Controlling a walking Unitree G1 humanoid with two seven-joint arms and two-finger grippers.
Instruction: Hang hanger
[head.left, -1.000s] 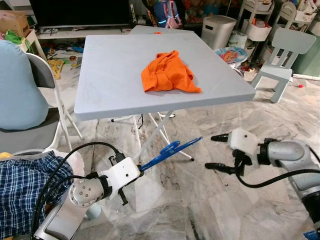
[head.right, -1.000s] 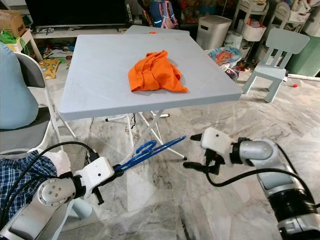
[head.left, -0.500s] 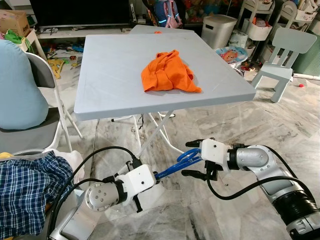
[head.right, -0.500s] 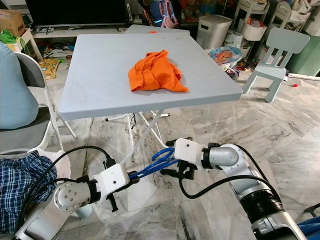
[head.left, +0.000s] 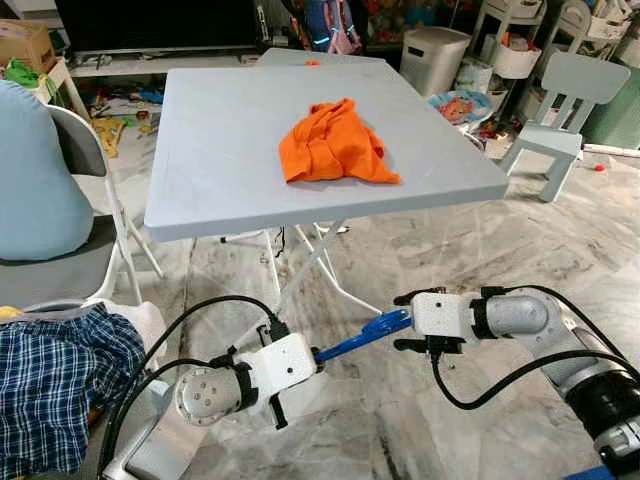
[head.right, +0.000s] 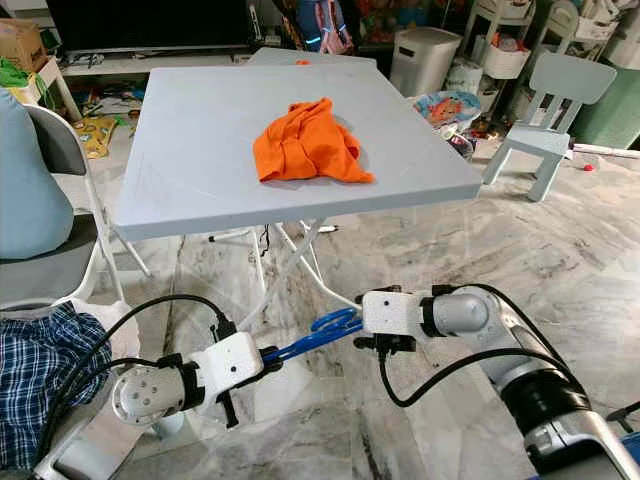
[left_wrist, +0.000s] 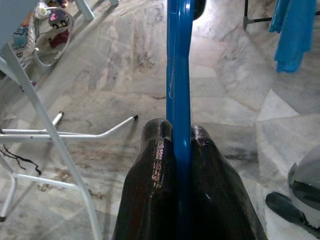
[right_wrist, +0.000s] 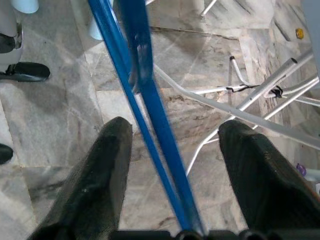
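**Desk:** Where is the hanger in this one?

**Photographer:** The blue hanger (head.left: 362, 335) is held in the air low over the marble floor (head.left: 420, 250), in front of the grey folding table (head.left: 230, 140). It spans the gap between the robot's two arms.

**Desk:** Which claw has it?

**Photographer:** The left gripper (left_wrist: 179, 137) has it. Its two black fingers (left_wrist: 157, 165) are pressed together on one end of the blue bar, which runs straight out from between them. The other end reaches the right gripper (right_wrist: 172, 155), whose fingers stand wide apart with the hanger's blue bars passing between them. Its fingers (right_wrist: 95, 185) sit to either side of the plastic, clear of it in the wrist view, so it brackets the hanger without gripping it.

**Desk:** And in the head view?

**Photographer:** The left gripper (head.left: 300, 360) sits lower, the right gripper (head.left: 405, 322) a little higher, the hanger slanting upward between them.

**Desk:** Anything else in shot?

**Photographer:** An orange garment (head.left: 335, 145) lies crumpled on the tabletop. A folding chair (head.left: 85, 200) stands to the robot's left, with plaid cloth (head.left: 45, 375) below it, and a small pale-green chair (head.left: 565, 110) stands beyond on the right.
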